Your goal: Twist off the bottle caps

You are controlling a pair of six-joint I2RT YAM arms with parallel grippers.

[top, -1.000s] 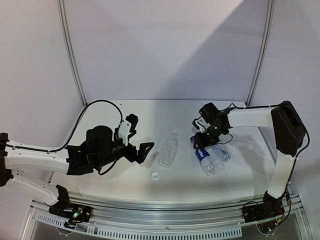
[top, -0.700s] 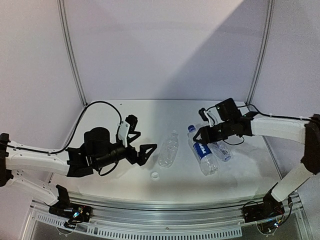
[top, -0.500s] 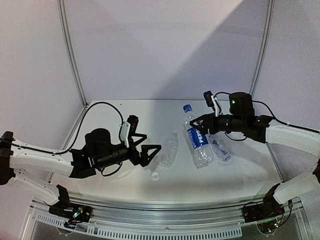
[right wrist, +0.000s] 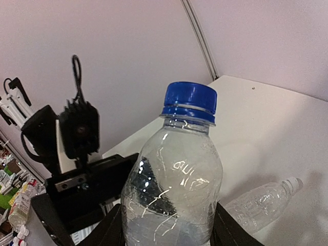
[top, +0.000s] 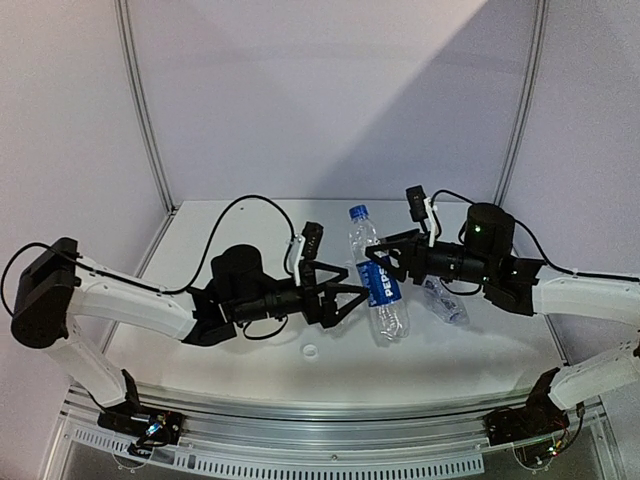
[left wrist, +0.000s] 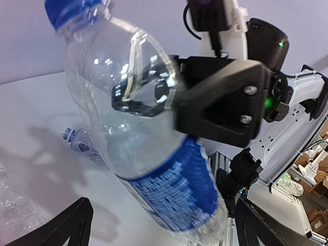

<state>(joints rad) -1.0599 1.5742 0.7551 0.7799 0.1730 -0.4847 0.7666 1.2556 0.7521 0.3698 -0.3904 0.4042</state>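
My right gripper (top: 388,266) is shut on the blue-label bottle (top: 377,285) and holds it nearly upright above the table. Its blue cap (top: 358,212) is on top, and also shows in the right wrist view as the blue cap (right wrist: 189,101). My left gripper (top: 348,289) stands open, its fingers (left wrist: 66,225) just left of the bottle's lower body (left wrist: 174,189) without clearly touching it. A plain bottle (top: 441,299) lies behind the right gripper. A loose white cap (top: 310,351) rests on the table.
A second plain bottle (right wrist: 261,204) lies on the table under the left arm; in the top view that arm hides it. White walls and two metal posts (top: 143,110) close the back. A rail (top: 330,455) runs along the near edge.
The right gripper lifted the blue-label bottle off the table, stood it upright and carried it left. The left arm swung right until its open fingers are just left of the bottle.
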